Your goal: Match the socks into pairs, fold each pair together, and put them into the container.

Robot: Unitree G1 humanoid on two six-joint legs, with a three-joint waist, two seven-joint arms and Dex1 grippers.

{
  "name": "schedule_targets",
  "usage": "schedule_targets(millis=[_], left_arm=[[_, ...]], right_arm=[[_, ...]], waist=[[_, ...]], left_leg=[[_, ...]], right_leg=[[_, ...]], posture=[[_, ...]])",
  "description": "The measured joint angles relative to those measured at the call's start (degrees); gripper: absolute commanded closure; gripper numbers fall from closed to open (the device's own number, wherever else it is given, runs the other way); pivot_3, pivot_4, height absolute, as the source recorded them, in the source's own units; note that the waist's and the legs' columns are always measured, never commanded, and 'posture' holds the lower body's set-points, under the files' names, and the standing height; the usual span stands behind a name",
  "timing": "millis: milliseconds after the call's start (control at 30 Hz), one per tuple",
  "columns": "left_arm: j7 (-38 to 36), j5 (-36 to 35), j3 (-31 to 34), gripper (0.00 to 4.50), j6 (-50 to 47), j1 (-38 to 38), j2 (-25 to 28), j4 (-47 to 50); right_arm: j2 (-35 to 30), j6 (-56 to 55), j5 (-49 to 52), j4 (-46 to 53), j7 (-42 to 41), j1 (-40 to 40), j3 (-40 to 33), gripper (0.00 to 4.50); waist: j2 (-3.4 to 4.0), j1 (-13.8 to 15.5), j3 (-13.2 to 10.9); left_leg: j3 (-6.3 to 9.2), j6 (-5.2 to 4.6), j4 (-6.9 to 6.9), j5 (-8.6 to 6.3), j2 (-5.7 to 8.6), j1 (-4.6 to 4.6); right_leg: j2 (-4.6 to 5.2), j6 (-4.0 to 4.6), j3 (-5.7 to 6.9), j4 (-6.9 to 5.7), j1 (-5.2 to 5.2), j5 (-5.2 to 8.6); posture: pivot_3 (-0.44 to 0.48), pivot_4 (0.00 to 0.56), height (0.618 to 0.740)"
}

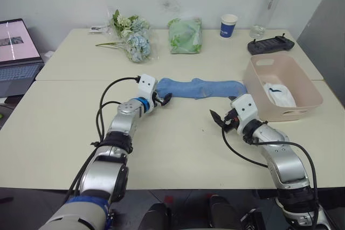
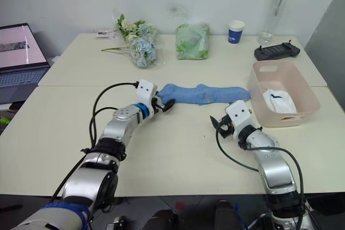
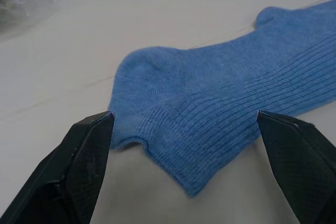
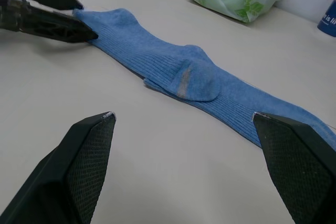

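Note:
Two light blue socks (image 1: 199, 88) lie overlapped in a long strip across the middle of the table, reaching to the pale pink container (image 1: 311, 91). A white sock (image 1: 280, 95) with a dark mark lies inside the container. My left gripper (image 1: 164, 99) is open at the strip's left end, and in the left wrist view that end (image 3: 210, 114) lies between its spread fingers (image 3: 92, 145). My right gripper (image 1: 218, 118) is open and holds nothing. It hovers over bare table in front of the strip's right half (image 4: 189, 72), just left of the container.
Along the back of the table stand a flower bunch (image 1: 132, 36), a green patterned bundle (image 1: 185, 35), a blue-and-white paper cup (image 1: 228, 25), a clear bottle (image 1: 268, 6) and a black controller (image 1: 270, 44). A laptop (image 1: 19, 52) sits at the far left.

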State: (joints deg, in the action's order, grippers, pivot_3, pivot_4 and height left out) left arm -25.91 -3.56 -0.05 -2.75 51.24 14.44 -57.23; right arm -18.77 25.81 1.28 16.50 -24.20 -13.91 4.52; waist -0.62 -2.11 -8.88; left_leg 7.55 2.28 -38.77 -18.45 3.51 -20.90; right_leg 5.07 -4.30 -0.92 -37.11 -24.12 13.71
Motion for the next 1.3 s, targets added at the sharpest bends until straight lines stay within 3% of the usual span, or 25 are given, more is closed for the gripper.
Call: schedule_targets(millis=[367, 533, 800, 1033, 1167, 1300], left_arm=[[-1.3, 0.4, 1.6, 4.37, 4.0, 0.7, -0.3, -3.4], [-3.3, -0.9, 2.0, 4.44, 1.7, -5.3, -0.2, 6.3], [-6.5, -6.1, 2.5, 4.44, -16.5, -26.3, 4.9, 42.0], [-8.8, -13.4, 4.6, 4.44, -30.6, -42.3, 10.6, 65.5], [-9.1, -15.9, 5.1, 4.44, -34.4, -46.3, 11.8, 71.3], [-8.5, -16.8, 5.6, 4.44, -35.3, -48.1, 12.1, 73.2]], right_arm=[[0.8, 2.2, 0.2, 1.8, 1.7, -0.1, -0.6, 0.0], [0.7, 2.2, 0.3, 1.2, 0.6, -1.1, 0.3, 0.0], [0.0, 4.8, 5.2, -1.3, -4.9, -2.8, 0.3, 0.0], [0.5, 13.0, 11.7, -5.4, -9.6, -7.9, 0.4, 0.0], [0.5, 15.6, 13.5, -7.4, -10.7, -10.1, 0.6, 0.0], [-2.4, 16.0, 12.8, -9.2, -13.8, -10.5, 5.8, 0.0]], waist=[[0.0, 0.1, 0.0], [0.0, -0.1, 0.0], [0.03, -1.3, 0.0], [0.04, -1.2, 0.0], [0.03, 0.0, 0.0], [0.03, 0.3, 0.0]], left_leg=[[0.03, 0.0, 0.0, 0.0, 0.0, 0.0], [0.06, 0.0, 0.0, 0.0, -0.02, 0.0], [0.03, 0.0, 0.05, 0.0, -0.14, 0.06], [0.04, 0.0, 0.06, 0.0, -0.17, 0.06], [0.08, 0.0, 0.05, -0.01, -0.13, 0.06], [0.03, 0.0, 0.05, -0.01, -0.09, 0.04]], right_leg=[[0.0, 0.0, -0.01, -0.01, -0.01, 0.0], [0.0, 0.0, -0.01, -0.02, -0.02, 0.0], [-0.04, 0.01, -0.1, -0.09, -0.04, 0.0], [-0.02, 0.01, -0.13, -0.06, -0.03, 0.0], [-0.02, 0.02, -0.08, 0.0, 0.02, 0.0], [0.01, 0.02, -0.09, 0.06, 0.01, 0.0]], posture=[[0.0, 0.15, 0.74], [0.0, 0.15, 0.74], [0.0, 0.15, 0.74], [0.0, 0.15, 0.74], [0.0, 0.15, 0.74], [0.0, 0.15, 0.74]])
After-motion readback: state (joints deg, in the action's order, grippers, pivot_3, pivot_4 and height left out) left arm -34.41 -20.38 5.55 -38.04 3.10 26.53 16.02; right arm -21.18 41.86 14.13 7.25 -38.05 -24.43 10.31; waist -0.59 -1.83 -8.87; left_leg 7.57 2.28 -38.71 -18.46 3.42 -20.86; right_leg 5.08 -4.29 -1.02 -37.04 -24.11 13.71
